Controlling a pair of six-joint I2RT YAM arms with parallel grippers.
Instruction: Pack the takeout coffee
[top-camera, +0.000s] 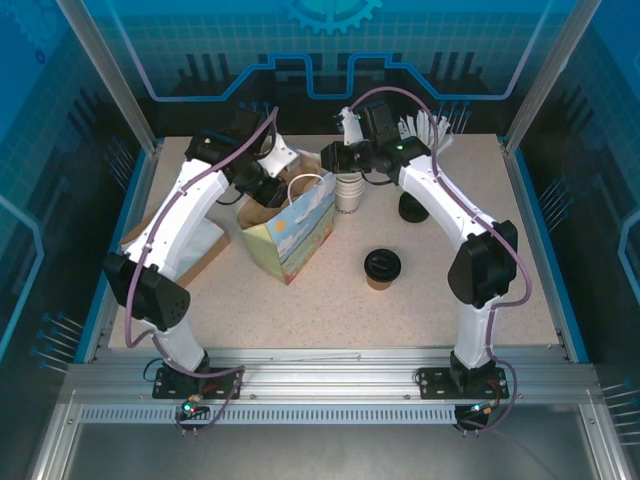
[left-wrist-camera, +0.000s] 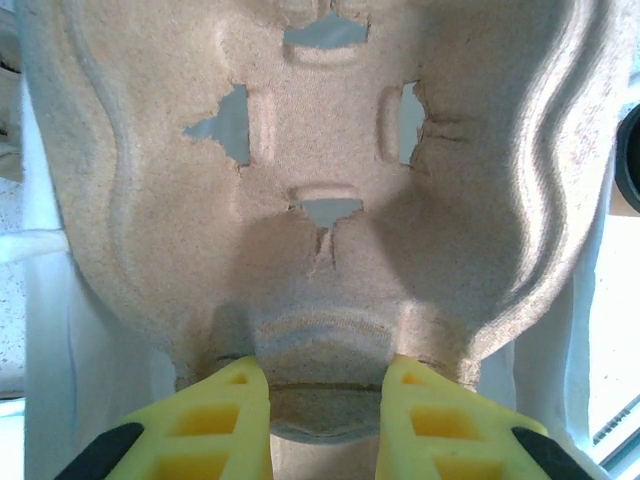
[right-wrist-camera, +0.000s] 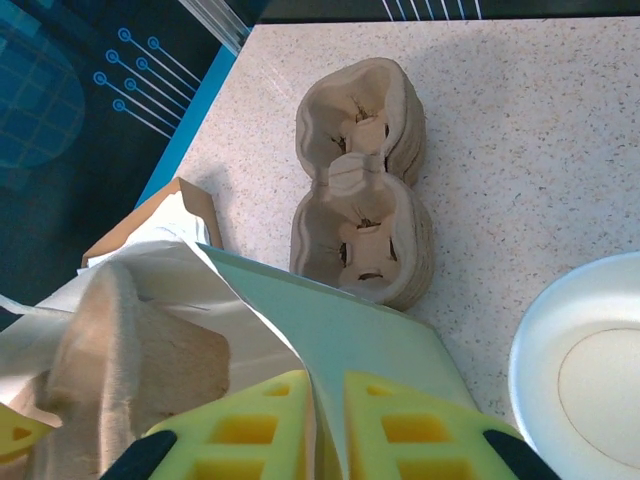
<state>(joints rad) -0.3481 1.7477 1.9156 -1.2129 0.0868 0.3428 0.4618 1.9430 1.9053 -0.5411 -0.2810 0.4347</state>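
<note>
From above, the coffee is standing on the table, right of the bag, apart; left wrist: the left jaws are pinching a pulp cup tray; right wrist: the right jaws are pinching the bag's rim.

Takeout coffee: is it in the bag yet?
No, in the top view the takeout coffee stands on the table, apart from the paper bag.

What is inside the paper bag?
A pulp cup carrier, gripped by the left gripper, stands in the bag's open mouth. It covers the bag's bottom, so anything beneath is unseen. The coffee stands outside.
</note>
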